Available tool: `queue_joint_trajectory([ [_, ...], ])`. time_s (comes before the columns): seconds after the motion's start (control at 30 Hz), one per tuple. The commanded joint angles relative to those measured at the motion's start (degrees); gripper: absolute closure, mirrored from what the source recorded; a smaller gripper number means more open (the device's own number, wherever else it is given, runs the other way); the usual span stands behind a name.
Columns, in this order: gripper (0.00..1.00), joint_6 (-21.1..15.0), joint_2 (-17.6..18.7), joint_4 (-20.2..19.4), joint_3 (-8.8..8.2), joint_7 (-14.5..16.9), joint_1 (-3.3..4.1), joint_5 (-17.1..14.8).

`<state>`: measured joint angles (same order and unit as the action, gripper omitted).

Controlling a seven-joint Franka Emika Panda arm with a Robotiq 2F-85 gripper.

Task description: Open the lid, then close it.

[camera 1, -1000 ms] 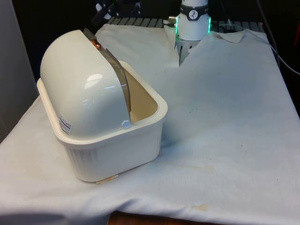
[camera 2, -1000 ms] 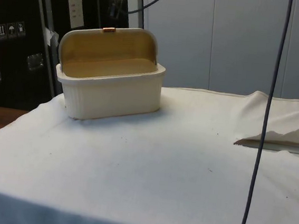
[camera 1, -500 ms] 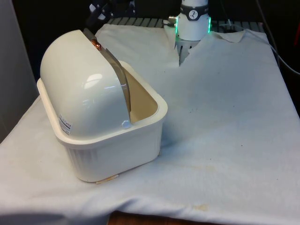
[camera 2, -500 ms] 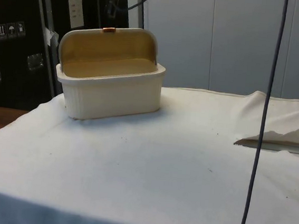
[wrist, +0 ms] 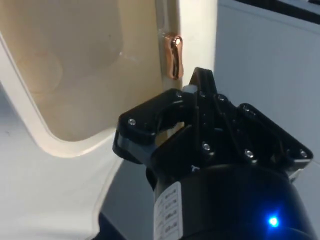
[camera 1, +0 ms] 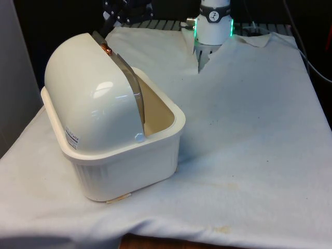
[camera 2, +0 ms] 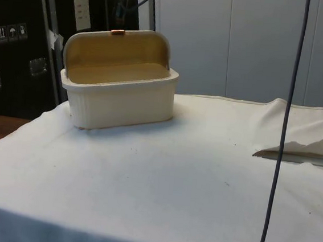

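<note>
- Side view: bread box stands on the table's white cloth, near the far corner by the dark cabinets; lid rolled back, tan inside showing; copper handle at the top edge
- Front view: box on the front view's left; dome of the lid up and back, handle at its crest
- Progress, my read: opening half looks done; closing half still left, lid fully up
- Gripper sits high behind the box, just above the handle, not touching it as far as I see; wrist view has the handle just beyond the black gripper
- Fingers: cannot tell if apart or together
- Versus earlier frames: box and lid unmoved; gripper shifted slightly above the handle
</note>
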<state>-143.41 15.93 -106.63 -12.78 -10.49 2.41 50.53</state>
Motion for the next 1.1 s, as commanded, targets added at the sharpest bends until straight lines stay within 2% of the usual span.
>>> queue_joint_trajectory([
  [0.0,1.00,-0.3,0.4,0.2,0.46,1.7,-0.46,-1.7],
  [0.2,1.00,-0.1,1.7,2.1,0.17,3.2,-0.40,-2.9],
  [0.23,1.00,0.1,1.7,2.0,-0.11,2.2,-0.11,-2.1],
  [0.27,1.00,0.0,2.0,2.3,0.17,3.1,-0.40,-2.9],
  [0.4,1.00,0.0,3.0,3.4,0.11,3.0,-0.40,-2.8],
  [0.53,1.00,0.1,3.6,3.9,-0.17,2.2,-0.11,-2.1],
  [0.57,1.00,0.3,4.2,4.2,0.11,3.0,-0.29,-2.7],
  [0.8,1.00,0.9,5.3,4.8,0.23,3.4,-0.23,-2.9],
  [0.83,1.00,0.5,5.2,4.8,-0.17,2.4,-0.06,-2.1],
  [0.87,1.00,0.9,5.3,4.8,0.23,3.4,-0.23,-3.0],
  [1.07,1.00,0.9,4.9,4.5,0.52,5.1,-0.40,-4.8],
])
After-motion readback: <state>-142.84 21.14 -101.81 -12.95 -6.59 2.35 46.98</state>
